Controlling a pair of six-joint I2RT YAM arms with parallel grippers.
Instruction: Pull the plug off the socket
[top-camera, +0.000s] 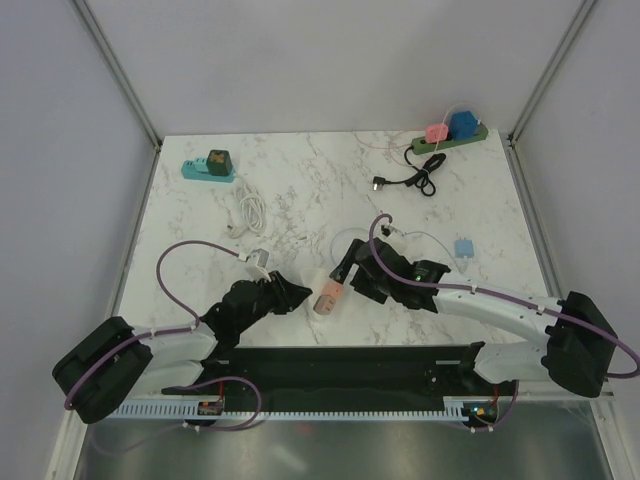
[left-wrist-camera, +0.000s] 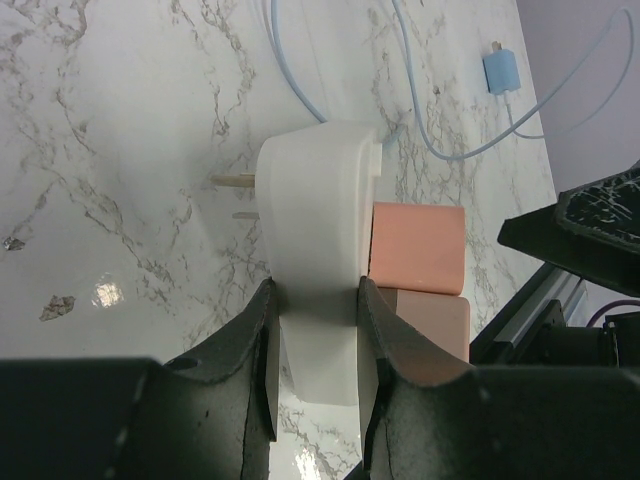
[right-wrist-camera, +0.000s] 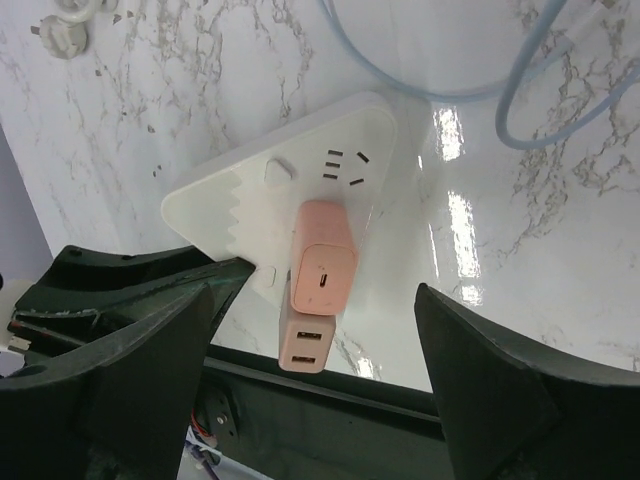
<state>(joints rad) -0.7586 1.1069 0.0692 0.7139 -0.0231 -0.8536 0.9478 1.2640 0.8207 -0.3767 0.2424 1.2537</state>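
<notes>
A white triangular socket block (right-wrist-camera: 290, 180) is held above the marble table near the front middle (top-camera: 318, 283). Two pink plugs sit in it: an upper one (right-wrist-camera: 325, 265) with a single port and a lower one (right-wrist-camera: 303, 345) with two ports. My left gripper (left-wrist-camera: 318, 300) is shut on the white socket (left-wrist-camera: 315, 230), one finger on each side; the pink plugs (left-wrist-camera: 418, 245) stick out to the right of it. My right gripper (right-wrist-camera: 318, 295) is wide open, hovering over the pink plugs, touching neither. In the top view the left gripper (top-camera: 298, 293) and the right gripper (top-camera: 345, 270) meet at the socket.
A green power strip (top-camera: 450, 138) with pink and blue plugs stands back right, with a black cable (top-camera: 415, 180) before it. A teal socket with a green plug (top-camera: 208, 167) stands back left. A white cable (top-camera: 250, 212) and a small blue plug (top-camera: 464, 247) lie nearby.
</notes>
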